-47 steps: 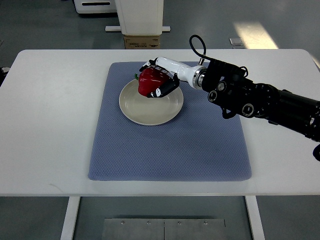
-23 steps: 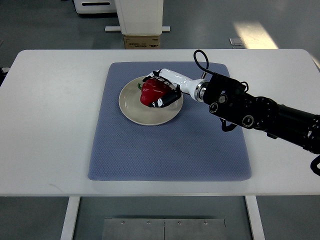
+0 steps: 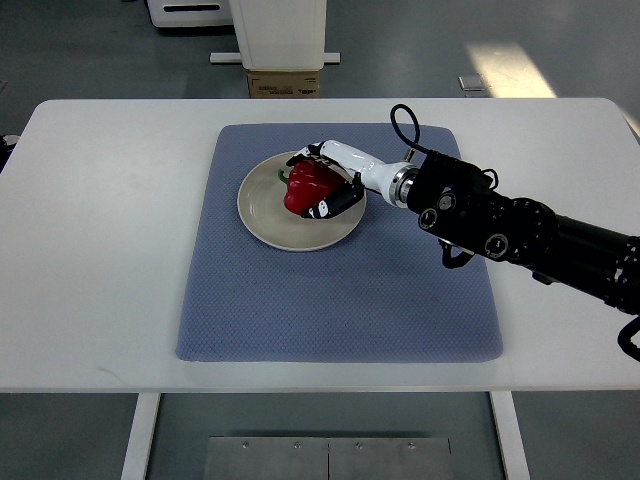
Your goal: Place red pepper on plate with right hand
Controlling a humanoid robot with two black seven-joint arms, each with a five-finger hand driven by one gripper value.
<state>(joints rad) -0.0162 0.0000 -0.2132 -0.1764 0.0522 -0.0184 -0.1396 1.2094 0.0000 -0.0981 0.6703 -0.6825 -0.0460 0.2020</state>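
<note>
On the plate: the red pepper (image 3: 306, 187) sits over the right half of the cream plate (image 3: 268, 210), its green stem end pointing toward the plate's left rim; whether its underside is touching the plate surface cannot be told from this steep view.
Right hand: the right hand (image 3: 328, 180) is at the plate's right rim, white with dark fingertips, its fingers (image 3: 322, 208) curled around the pepper from the far side and the near side, so it is gripping the pepper.
Right arm: a white wrist runs from the plate's right rim into a black forearm (image 3: 500, 228), which goes on away from the plate to the picture's right edge; a black cable loop (image 3: 403, 118) stands up near the wrist, to the right of the plate.
Plate: round, shallow, lying flat on the upper middle part of the blue mat (image 3: 340, 290), with bare plate showing left of the pepper.
Mat: rectangular, textured, spread under the plate on the white table (image 3: 100, 220).
Beyond the plate: past the table's far edge, a white pedestal (image 3: 279, 33) and a small cardboard box (image 3: 285, 84) stand on the grey floor.
</note>
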